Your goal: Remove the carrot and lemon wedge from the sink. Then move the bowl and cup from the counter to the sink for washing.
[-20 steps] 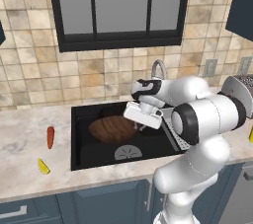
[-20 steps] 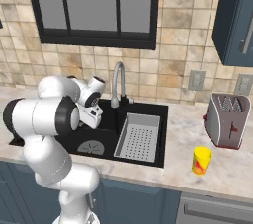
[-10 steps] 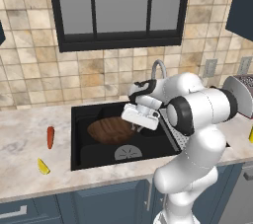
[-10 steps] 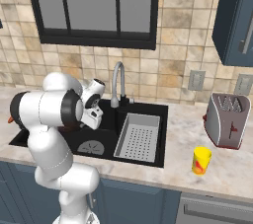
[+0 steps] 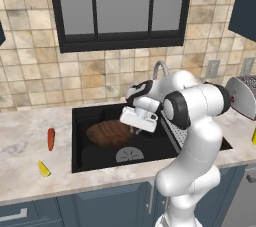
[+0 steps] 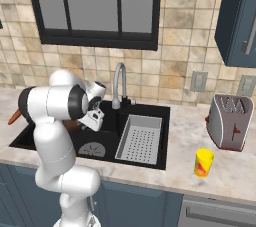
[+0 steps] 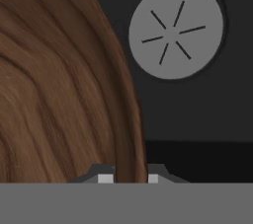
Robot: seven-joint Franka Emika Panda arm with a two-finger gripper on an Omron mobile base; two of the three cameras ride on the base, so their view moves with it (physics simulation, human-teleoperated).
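The beige counter (image 5: 30, 136) ran around the black sink (image 5: 92, 158), where the brown bowl (image 5: 107, 132) sat inside the basin beside the round grey drain (image 7: 175, 30). The gripper (image 7: 127, 178) was clamped on the bowl's rim. The yellow cup (image 6: 204, 163) stood near the toaster (image 6: 231, 121), while the carrot (image 5: 50, 139) and lemon wedge (image 5: 44, 169) lay on the counter left of the sink.

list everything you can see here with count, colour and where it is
bowl: 1, dark brown, in the sink, its rim between the fingers
carrot: 1, orange-red, on the counter left of the sink
lemon wedge: 1, yellow, on the counter nearer the front edge than the carrot
cup: 1, yellow, on the counter right of the sink
sink: 1, black, set in the counter
tray: 1, grey, right half of the sink
faucet: 1, silver, behind the sink
toaster: 1, silver, far right
hand: 1, shut on the bowl rim
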